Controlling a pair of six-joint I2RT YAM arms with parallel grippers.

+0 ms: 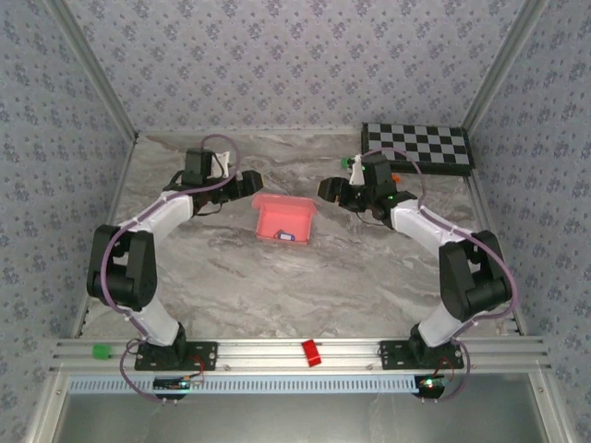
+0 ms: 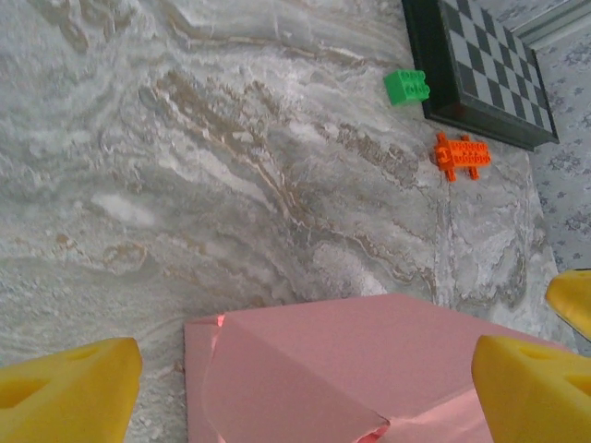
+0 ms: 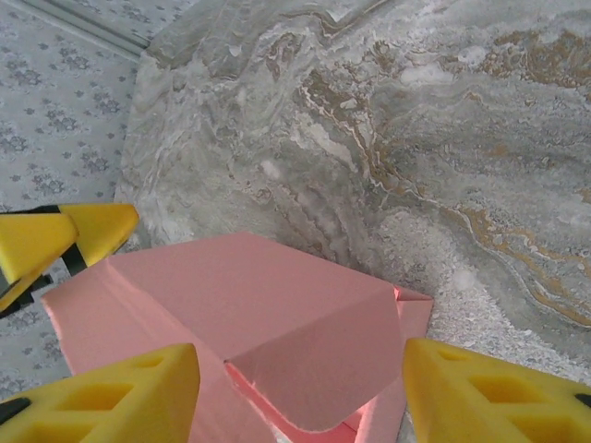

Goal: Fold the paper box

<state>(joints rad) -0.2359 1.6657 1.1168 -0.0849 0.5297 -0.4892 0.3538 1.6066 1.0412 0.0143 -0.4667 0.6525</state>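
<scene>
At the centre of the table, between the two grippers, sits the box. It is plain pink thin card, partly formed. From above it reads as a shallow tray with raised walls, resting flat on the marbled surface. A small dark mark lies on its near inner side; what it is cannot be made out at this size.

The left gripper is just beside the box's far left corner, jaws wide apart and holding nothing. The right gripper is just beside the far right corner, jaws part open and holding nothing.

The left wrist view adds detail too fine for the overhead. A broad panel with a slanted crease and a rounded flap edge leans over the box body. That gripper's yellow fingers stand to either side of it. The left one is clear of the card; contact at the other cannot be settled. Further off, a green block and an orange toy lie beside the checkerboard, well apart from the box.

The right wrist view takes the box from the opposite side. A flap is folded down over a hollow that is a brighter pink inside, below that gripper's spread fingers.

The overhead view takes in a red block on the front rail.
</scene>
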